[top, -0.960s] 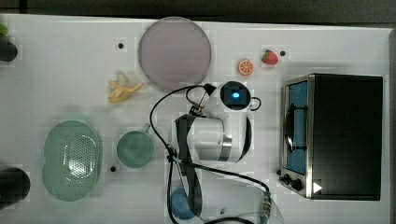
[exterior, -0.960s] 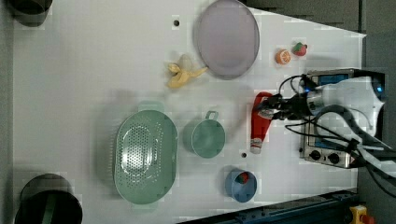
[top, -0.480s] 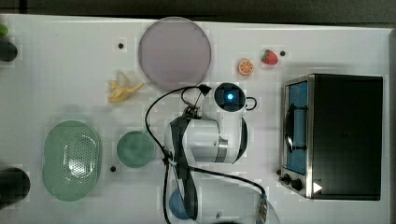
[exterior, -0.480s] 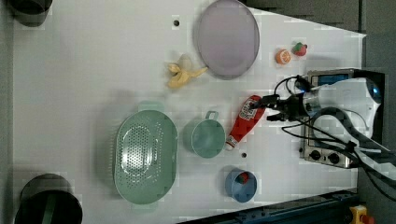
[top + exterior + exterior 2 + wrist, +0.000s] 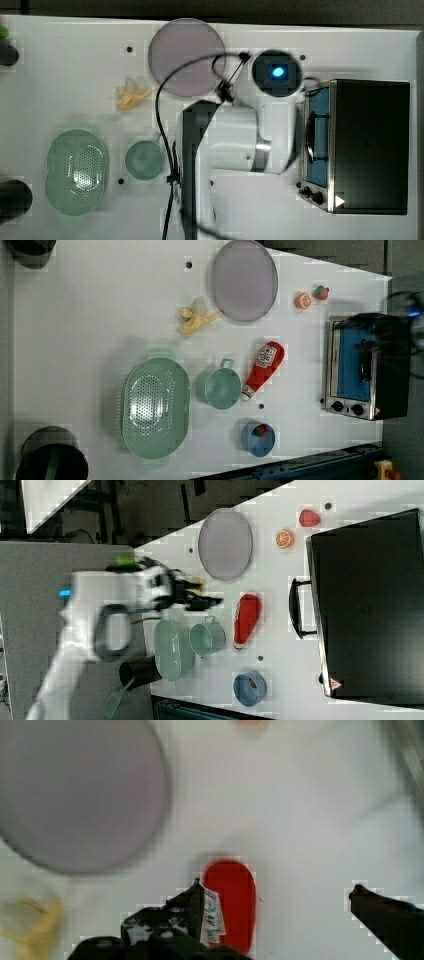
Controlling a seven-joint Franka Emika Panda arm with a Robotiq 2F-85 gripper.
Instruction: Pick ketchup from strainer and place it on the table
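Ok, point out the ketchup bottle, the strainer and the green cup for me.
ketchup (image 5: 263, 366): left view, on the red body just below the label.
strainer (image 5: 150, 407): left view, on its perforated bottom.
green cup (image 5: 222, 389): left view, on the inside floor of the cup.

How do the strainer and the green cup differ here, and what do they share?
The strainer is an oval basin, larger than the round cup. The strainer's bottom is perforated with dots; the cup's inside looks plain. The cup has a small loop handle on the side toward the plate; the strainer has flat tabs at its ends. The ketchup lies beside the cup, apart from the strainer. Both are pale green, empty, and stand open side up on the table.
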